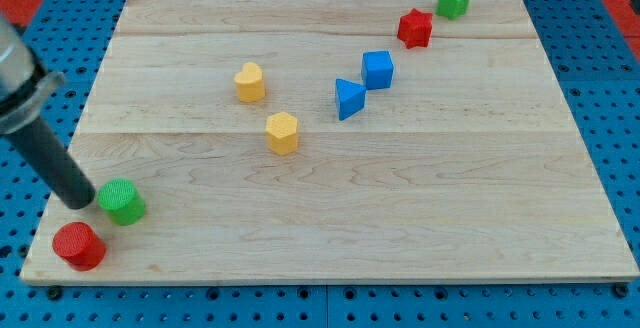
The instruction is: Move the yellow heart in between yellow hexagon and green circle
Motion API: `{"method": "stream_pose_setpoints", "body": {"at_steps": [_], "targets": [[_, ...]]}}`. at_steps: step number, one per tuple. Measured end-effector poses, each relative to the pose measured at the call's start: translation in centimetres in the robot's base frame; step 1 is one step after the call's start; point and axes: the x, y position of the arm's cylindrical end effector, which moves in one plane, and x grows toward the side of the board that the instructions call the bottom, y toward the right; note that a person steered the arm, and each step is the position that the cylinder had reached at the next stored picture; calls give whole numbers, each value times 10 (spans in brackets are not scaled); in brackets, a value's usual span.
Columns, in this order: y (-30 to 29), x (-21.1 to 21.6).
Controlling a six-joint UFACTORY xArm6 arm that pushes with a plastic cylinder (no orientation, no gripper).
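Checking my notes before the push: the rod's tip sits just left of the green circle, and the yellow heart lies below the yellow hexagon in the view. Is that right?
Not quite. In the camera view the yellow heart lies above the yellow hexagon, slightly to its left, nearer the view's top. The rest holds: my tip sits just left of the green circle.

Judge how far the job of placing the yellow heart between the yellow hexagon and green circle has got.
Nothing looks done: the yellow heart sits above the yellow hexagon, not between it and the green circle. My tip rests beside the green circle, far from the heart. The whole push remains.
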Motion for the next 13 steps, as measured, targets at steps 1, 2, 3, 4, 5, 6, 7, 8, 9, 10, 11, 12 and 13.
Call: {"method": "stream_pose_setpoints", "body": {"at_steps": [1,2,3,4,5,6,7,8,9,10,11,12,13], "targets": [[11,2],[-31,-55],[-17,-146],[75,-199],[125,-236],[150,-207],[149,-159],[134,-122],[142,-123],[156,-93],[156,-32],[158,-40],[234,-27]]}}
